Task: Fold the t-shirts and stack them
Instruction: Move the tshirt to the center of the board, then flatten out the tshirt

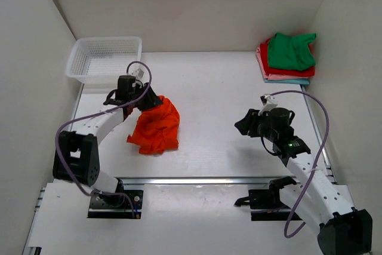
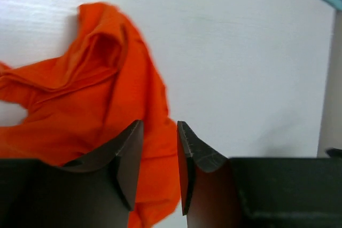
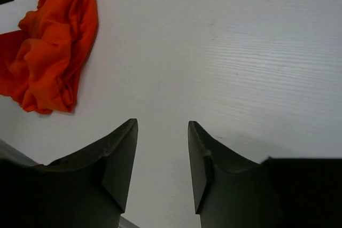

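both pincers stand partly open, gripping nothing: left pincer [image 2: 160, 124] just above the crumpled orange t-shirt [image 1: 156, 126] at the left of the surface [image 1: 227, 88], right pincer [image 3: 162, 122] over its middle, folded t-shirt stack [image 1: 289, 55] in the far-right corner.

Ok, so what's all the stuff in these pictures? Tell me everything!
table: one, white, under everything.
orange t-shirt: one, bright orange, crumpled on the table, left of the middle.
folded t-shirts: one stack, green on top, then red, pink, light blue, far right corner.
basket: one, white mesh, far left corner.
arms: two, white with purple cables, near edge.
left end effector: one, black, jaws slightly apart, at the orange t-shirt.
right end effector: one, black, jaws apart over bare table, holding nothing.
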`<state>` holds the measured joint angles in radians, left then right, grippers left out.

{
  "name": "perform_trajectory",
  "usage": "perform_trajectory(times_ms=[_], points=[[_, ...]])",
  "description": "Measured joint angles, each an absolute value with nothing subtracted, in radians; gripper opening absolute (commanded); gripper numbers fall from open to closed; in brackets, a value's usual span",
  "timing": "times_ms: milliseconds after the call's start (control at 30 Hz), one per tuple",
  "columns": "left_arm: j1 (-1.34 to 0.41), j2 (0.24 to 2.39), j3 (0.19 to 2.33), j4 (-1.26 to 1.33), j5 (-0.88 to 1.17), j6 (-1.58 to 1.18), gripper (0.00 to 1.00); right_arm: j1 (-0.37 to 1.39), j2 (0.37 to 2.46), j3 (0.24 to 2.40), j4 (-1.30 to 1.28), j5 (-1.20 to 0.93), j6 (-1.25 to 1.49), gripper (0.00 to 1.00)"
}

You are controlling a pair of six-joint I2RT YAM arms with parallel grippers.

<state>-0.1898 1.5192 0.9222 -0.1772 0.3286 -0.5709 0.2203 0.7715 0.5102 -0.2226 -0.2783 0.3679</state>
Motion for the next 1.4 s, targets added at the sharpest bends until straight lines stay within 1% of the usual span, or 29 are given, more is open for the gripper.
perform_trajectory(times_ms=[33, 67, 133, 200, 233, 267, 333, 433, 500, 567, 600, 633, 700, 733, 767, 800, 833, 867, 900, 933, 967, 1000, 1133, 1200, 1300, 1400], points=[[-0.198, 1.49, 0.923, -0.173, 0.333, -0.563, 0.5, 0.252, 0.786, 0.509, -0.205, -0.278, 0.376, 0.44], [-0.205, 1.46, 0.925, -0.171, 0.338, -0.551, 0.54, 0.286, 0.806, 0.509, -0.186, -0.276, 0.383, 0.45], [-0.218, 1.414, 0.93, -0.173, 0.34, -0.534, 0.56, 0.36, 0.858, 0.506, -0.138, -0.268, 0.404, 0.44], [-0.221, 1.37, 0.928, -0.189, 0.326, -0.512, 0.63, 0.453, 0.928, 0.505, -0.077, -0.249, 0.424, 0.43], [-0.22, 1.345, 0.922, -0.203, 0.306, -0.501, 0.63, 0.503, 0.966, 0.505, -0.047, -0.241, 0.433, 0.43], [-0.209, 1.274, 0.897, -0.256, 0.248, -0.48, 0.65, 0.613, 1.098, 0.526, 0.018, -0.23, 0.449, 0.46], [-0.192, 1.224, 0.871, -0.292, 0.184, -0.457, 0.67, 0.679, 1.211, 0.575, 0.028, -0.22, 0.457, 0.47], [-0.165, 1.147, 0.797, -0.363, 0.091, -0.431, 0.68, 0.746, 1.411, 0.707, 0.091, -0.221, 0.463, 0.51], [-0.154, 1.125, 0.759, -0.406, 0.028, -0.421, 0.69, 0.774, 1.482, 0.766, 0.112, -0.229, 0.464, 0.54], [-0.15, 1.122, 0.725, -0.434, -0.013, -0.414, 0.7, 0.794, 1.534, 0.818, 0.115, -0.227, 0.458, 0.63], [-0.149, 1.122, 0.706, -0.444, -0.023, -0.41, 0.69, 0.804, 1.561, 0.846, 0.116, -0.228, 0.451, 0.7], [-0.147, 1.122, 0.687, -0.456, -0.031, -0.408, 0.69, 0.812, 1.58, 0.863, 0.119, -0.228, 0.448, 0.71], [-0.148, 1.122, 0.659, -0.465, -0.041, -0.408, 0.69, 0.82, 1.619, 0.901, 0.121, -0.228, 0.437, 0.75], [-0.15, 1.122, 0.647, -0.466, -0.043, -0.409, 0.69, 0.824, 1.639, 0.919, 0.122, -0.228, 0.435, 0.79], [-0.153, 1.124, 0.636, -0.467, -0.043, -0.409, 0.68, 0.824, 1.66, 0.936, 0.124, -0.23, 0.434, 0.81], [-0.153, 1.127, 0.628, -0.466, -0.043, -0.409, 0.63, 0.824, 1.681, 0.952, 0.128, -0.233, 0.433, 0.8], [-0.154, 1.135, 0.623, -0.466, -0.043, -0.412, 0.54, 0.824, 1.705, 0.969, 0.129, -0.238, 0.43, 0.8], [-0.154, 1.147, 0.621, -0.462, -0.042, -0.413, 0.47, 0.823, 1.724, 0.982, 0.129, -0.244, 0.429, 0.76], [-0.153, 1.161, 0.618, -0.455, -0.04, -0.412, 0.28, 0.822, 1.749, 1.0, 0.13, -0.252, 0.426, 0.64], [-0.151, 1.176, 0.615, -0.443, -0.035, -0.414, 0.05, 0.822, 1.772, 1.016, 0.133, -0.263, 0.421, 0.54], [-0.149, 1.188, 0.613, -0.435, -0.031, -0.419, 0.0, 0.816, 1.798, 1.034, 0.134, -0.279, 0.42, 0.17], [-0.145, 1.198, 0.612, -0.432, -0.02, -0.413, 0.0, 0.812, 1.822, 1.055, 0.134, -0.295, 0.414, 0.0], [-0.142, 1.209, 0.628, -0.424, 0.006, -0.406, 0.0, 0.775, 1.92, 1.175, 0.09, -0.389, 0.405, 0.0], [-0.139, 1.206, 0.685, -0.448, 0.014, -0.4, 0.0, 0.744, 1.925, 1.233, 0.016, -0.4, 0.366, 0.0], [-0.134, 1.174, 0.838, -0.48, 0.014, -0.39, 0.0, 0.696, 1.843, 1.253, -0.063, -0.35, 0.309, 0.0], [-0.128, 1.126, 1.024, -0.49, 0.01, -0.378, 0.0, 0.629, 1.673, 1.255, -0.152, -0.283, 0.253, 0.0]])
